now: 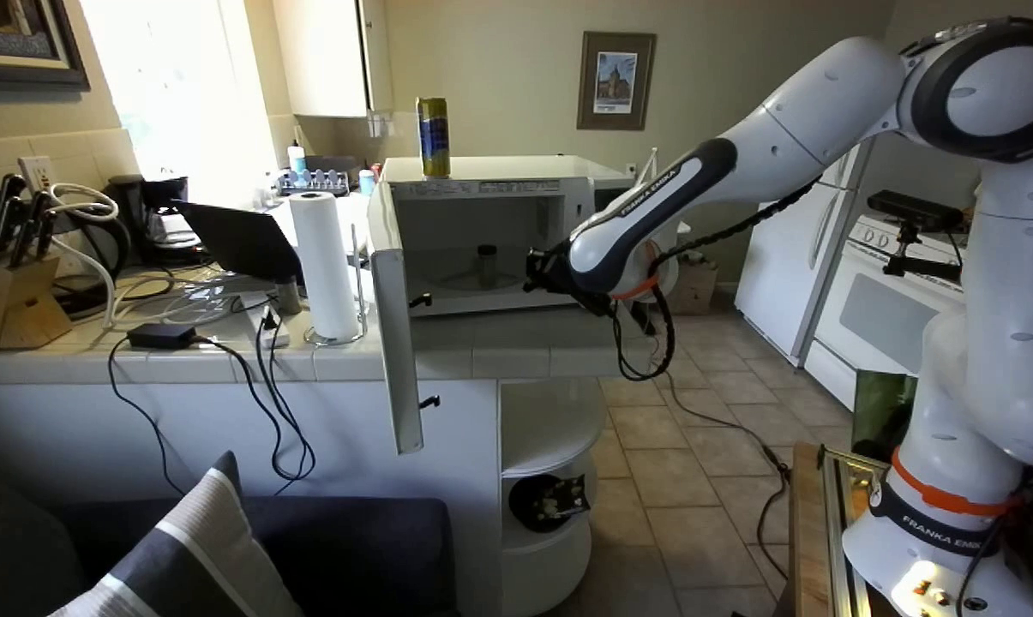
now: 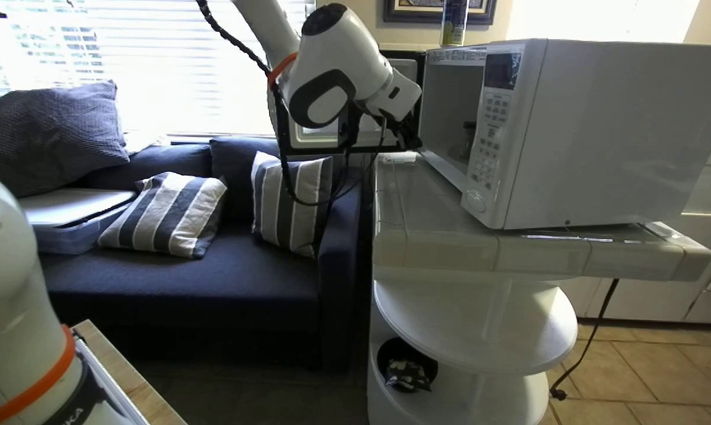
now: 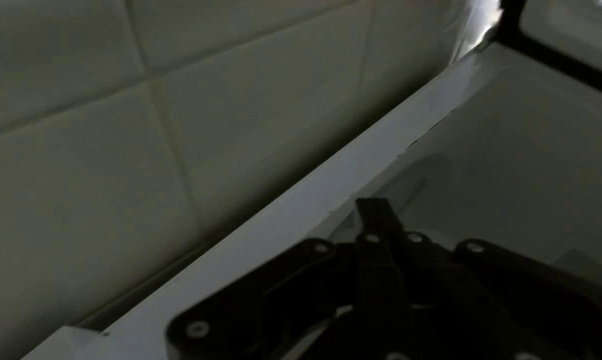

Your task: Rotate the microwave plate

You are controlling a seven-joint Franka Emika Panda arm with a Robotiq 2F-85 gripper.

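In an exterior view, the microwave (image 1: 503, 167) sits on the tiled surface (image 1: 512, 350), its door (image 1: 393, 343) standing wide open on the left. I make out the plate (image 1: 460, 281) lying flat in the cavity (image 1: 473, 221), dim, with a small jar (image 1: 487, 267) upright within its outline. A tall can (image 1: 434, 137) stands on top of the microwave. Left along the surface: a paper roll (image 1: 323, 266), a laptop (image 1: 233, 240), a knife block (image 1: 15, 300). My arm (image 1: 790, 124) reaches in from the right, its end in front of the opening's right part.

In an exterior view, the control panel (image 2: 492, 136) shows, and the arm's end hangs at the mouth of the cavity; touching or apart, I cannot tell. Behind it, a dark blue sofa (image 2: 184, 286) with striped cushions (image 2: 163, 215).

Wrist view, dim. My fingers (image 3: 375, 220) show at the bottom edge, pressed together, close by the pale sill (image 3: 325, 187), which runs on the diagonal. Surface to the left of it, grey cavity to the right. Faint curved mark (image 3: 410, 192) past the fingers; plate rim or reflection, I cannot say.
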